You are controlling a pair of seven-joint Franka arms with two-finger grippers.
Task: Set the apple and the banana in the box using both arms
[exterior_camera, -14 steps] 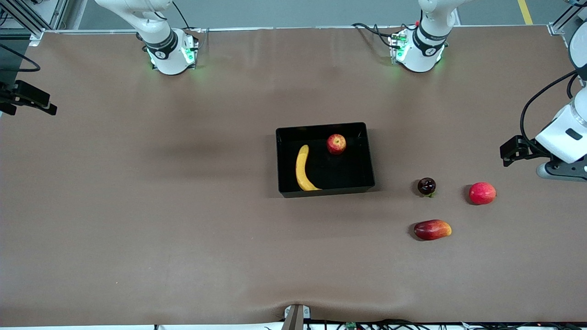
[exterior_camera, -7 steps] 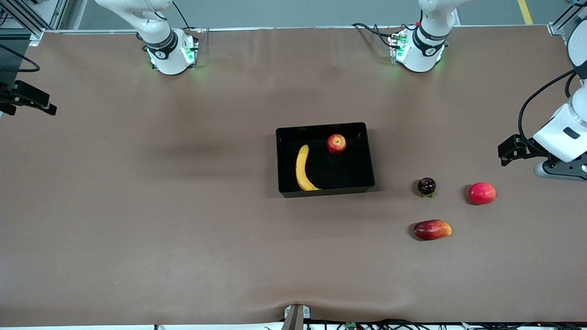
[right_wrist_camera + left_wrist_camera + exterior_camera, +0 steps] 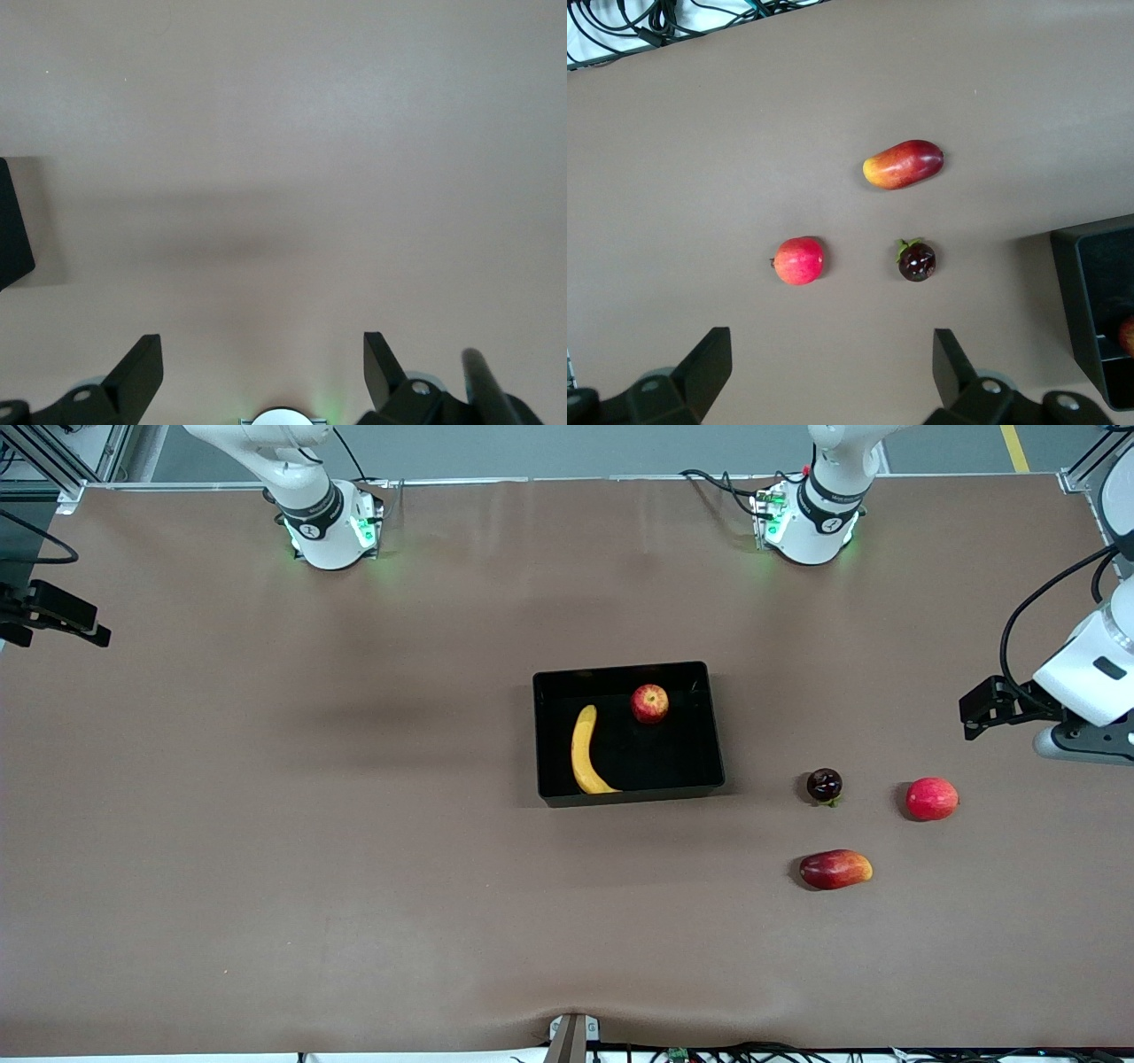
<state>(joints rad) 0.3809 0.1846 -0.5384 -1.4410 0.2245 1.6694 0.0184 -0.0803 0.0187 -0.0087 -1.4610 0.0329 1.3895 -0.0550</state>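
Rising left tool (image 3: 828,376) hangs open, apart from boxed apple (image 3: 649,703).

Even, soft light falls from overhead across the brown bench (image 3: 354,868), bright without harshness. Broad, faint shadows of the arms smear over the cloth near the box (image 3: 629,732), whose glossy black walls catch pale reflections. Small green lamps glow at both arm bases. Each fruit throws only a short, tight shadow. The right wrist view looks washed and pinkish, with one long, blurred shadow band; everything else is sharp.
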